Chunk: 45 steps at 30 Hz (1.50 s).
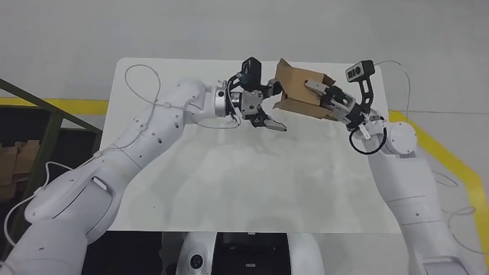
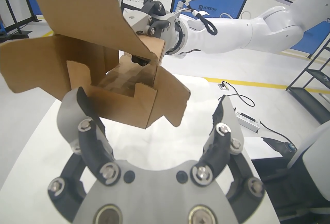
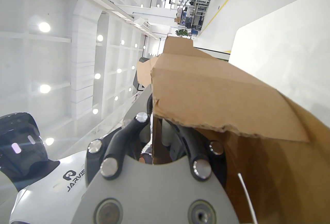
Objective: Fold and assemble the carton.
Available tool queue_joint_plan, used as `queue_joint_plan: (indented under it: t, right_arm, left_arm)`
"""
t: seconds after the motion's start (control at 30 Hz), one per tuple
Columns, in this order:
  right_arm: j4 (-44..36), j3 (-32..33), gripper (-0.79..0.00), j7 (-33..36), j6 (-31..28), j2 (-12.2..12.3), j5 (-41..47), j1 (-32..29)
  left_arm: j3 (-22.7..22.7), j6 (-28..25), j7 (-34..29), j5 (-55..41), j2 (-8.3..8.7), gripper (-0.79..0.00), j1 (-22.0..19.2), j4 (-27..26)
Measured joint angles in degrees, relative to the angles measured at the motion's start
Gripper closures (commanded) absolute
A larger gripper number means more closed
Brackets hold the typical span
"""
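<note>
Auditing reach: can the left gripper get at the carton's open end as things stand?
Probably yes: the left gripper is open, right beside the carton, which the right gripper holds above the table; nothing between them.

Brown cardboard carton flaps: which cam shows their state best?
Left wrist view: the brown cardboard carton faces it open-ended, flaps splayed, interior visible. Top view shows it small, over the white table. Right wrist view shows outer panels close up, one wall in the right pincer.

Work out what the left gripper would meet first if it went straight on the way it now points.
The left gripper would most likely meet the carton: its open, flapped end sits straight ahead between the spread fingers. How near is hard to judge.
</note>
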Motion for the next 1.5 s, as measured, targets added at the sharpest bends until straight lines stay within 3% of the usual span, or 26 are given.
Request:
queue_joint_plan:
  t: [0.8, 0.83, 0.93, 1.0, 1.17, 1.5]
  right_arm:
    - [0.5, 0.8, 0.0, 1.8, -0.5, 0.2, 1.7, -0.3]
    - [0.6, 0.8, 0.0, 1.8, -0.5, 0.1, 1.7, -0.3]
    - [0.6, 0.7, 0.0, 1.8, -0.4, 0.1, 1.7, -0.2]
    - [0.6, 0.6, 0.0, 1.8, -0.3, 0.1, 1.8, -0.1]
    - [0.6, 0.4, 0.0, 1.7, -0.4, 0.1, 1.5, 0.0]
    - [0.5, 0.5, 0.0, 1.4, -0.4, 0.1, 1.3, -0.1]
  left_arm:
    - [2.0, 0.0, -1.9, -7.7, -0.29, -0.785, -1.0, 0.9]
    - [2.1, 0.0, -1.9, -8.0, -0.23, -0.693, -1.1, 0.9]
    - [2.5, 0.0, -2.0, -8.8, -0.02, -0.637, -1.3, 0.9]
    - [2.8, 0.0, -2.0, -9.1, 0.11, -0.539, -1.4, 0.8]
    - [3.3, 0.0, -1.6, -9.9, 0.36, -0.403, -1.7, 0.9]
    - [4.3, 0.0, -0.9, -11.5, 0.75, -0.465, -2.3, 1.5]
